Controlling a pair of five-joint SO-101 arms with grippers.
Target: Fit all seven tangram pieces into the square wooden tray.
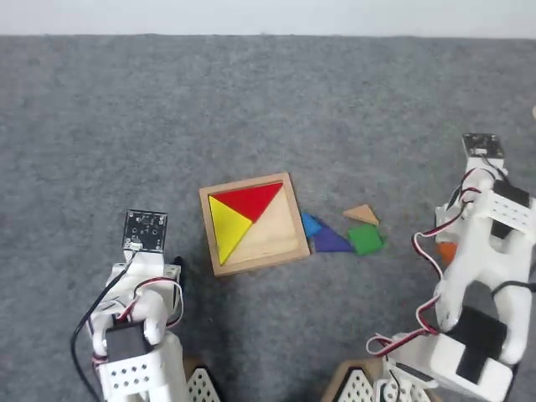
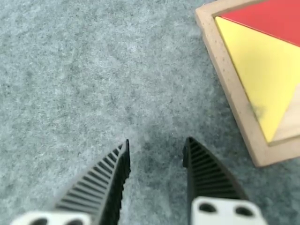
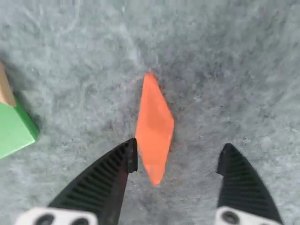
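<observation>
Near the middle of the grey carpet (image 1: 126, 109) sits the square wooden tray (image 1: 275, 236), turned slightly askew. Two pieces lie flat inside it: a red triangle (image 1: 249, 199) along its far edge and a yellow triangle (image 1: 226, 226) along the edge toward the left arm (image 1: 138, 335). The two meet edge to edge, and the rest of the tray's floor is bare wood.

Just off the tray's opposite rim a blue piece (image 1: 311, 224) touches a purple triangle (image 1: 331, 241). A green square (image 1: 365, 239) comes next in line, with a tan triangle (image 1: 362, 214) just beyond them. Wide open carpet lies on the far side of the tray.

Up close in the left wrist view, the left gripper (image 2: 157, 143) hangs over bare carpet beside the tray's corner, its fingers spread apart with nothing between them.

The right wrist view gives an orange parallelogram (image 3: 154, 129) whole, flat on the carpet near the green square. The high view gives a small orange patch, seemingly that same piece, tucked against the right arm (image 1: 477, 276). The right gripper (image 3: 180, 146) is parted wide and grips nothing — one fingertip sits just beside the parallelogram's edge, the other well clear of it
</observation>
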